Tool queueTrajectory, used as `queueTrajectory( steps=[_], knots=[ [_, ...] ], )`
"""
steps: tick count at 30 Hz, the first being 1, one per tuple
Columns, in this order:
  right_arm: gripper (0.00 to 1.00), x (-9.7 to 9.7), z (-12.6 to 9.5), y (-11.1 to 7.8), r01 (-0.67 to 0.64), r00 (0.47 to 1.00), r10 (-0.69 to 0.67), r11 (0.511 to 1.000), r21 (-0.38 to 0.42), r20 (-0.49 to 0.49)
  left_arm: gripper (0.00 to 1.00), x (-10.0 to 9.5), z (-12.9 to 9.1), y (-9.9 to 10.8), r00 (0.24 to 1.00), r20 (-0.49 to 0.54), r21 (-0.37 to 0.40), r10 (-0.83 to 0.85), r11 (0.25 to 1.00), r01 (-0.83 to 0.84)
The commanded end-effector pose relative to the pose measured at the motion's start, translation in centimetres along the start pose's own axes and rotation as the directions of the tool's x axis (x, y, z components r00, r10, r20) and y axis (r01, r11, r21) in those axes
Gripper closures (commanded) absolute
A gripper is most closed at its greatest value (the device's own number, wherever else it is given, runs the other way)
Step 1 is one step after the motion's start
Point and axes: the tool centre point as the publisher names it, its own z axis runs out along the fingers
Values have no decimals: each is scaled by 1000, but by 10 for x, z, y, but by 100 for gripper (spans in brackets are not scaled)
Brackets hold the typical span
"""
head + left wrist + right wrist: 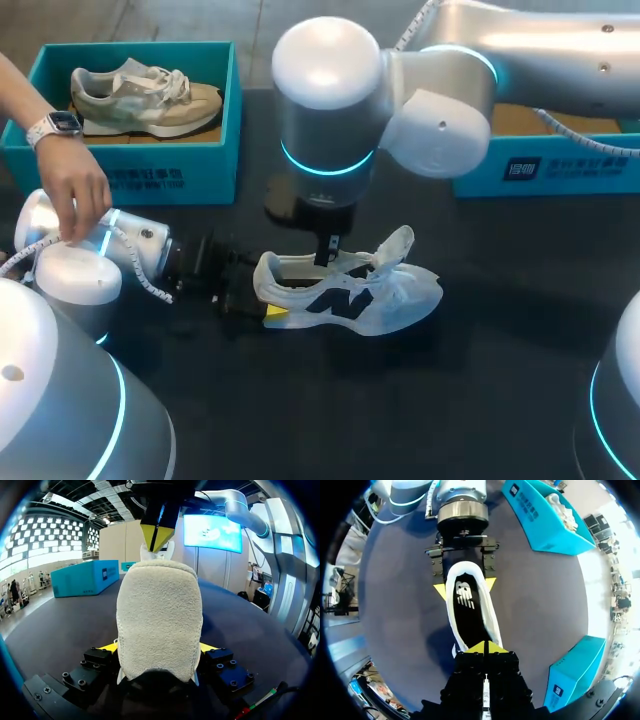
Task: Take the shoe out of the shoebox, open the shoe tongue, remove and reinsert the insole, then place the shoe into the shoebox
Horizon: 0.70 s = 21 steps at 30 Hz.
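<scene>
A white shoe (385, 300) with a dark side logo lies on its sole on the black table (500, 350), its tongue (396, 244) lifted. My left gripper (268, 302) lies low on the table, and its yellow fingers (107, 646) clasp the heel (160, 620) from both sides. My right gripper (327, 258) points straight down into the shoe's opening. Its tips (485, 647) are pressed together over the front end of the black insole (470, 610). Whether they pinch anything is hidden. The right gripper (157, 535) also shows above the heel in the left wrist view.
A person's hand (75, 195) rests on my left arm. A teal shoebox (130, 170) at the back left holds another shoe (140, 100). A second teal box (560, 170) stands at the back right, partly behind my right arm.
</scene>
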Motion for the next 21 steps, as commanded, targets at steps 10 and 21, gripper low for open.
queueTrajectory(
  steps=[10, 21],
  knots=[
    [100, 1, 37, 14, 80, 995, -81, 997, -12, -56, 100, 1, -1, 4, 1000, 1, -3, 0, 1000, 0],
    [100, 0, 58, 8, 103, 987, -102, 995, 6, -124, 100, 1, -1, 4, 1000, 1, -3, 0, 1000, 0]
  ],
)
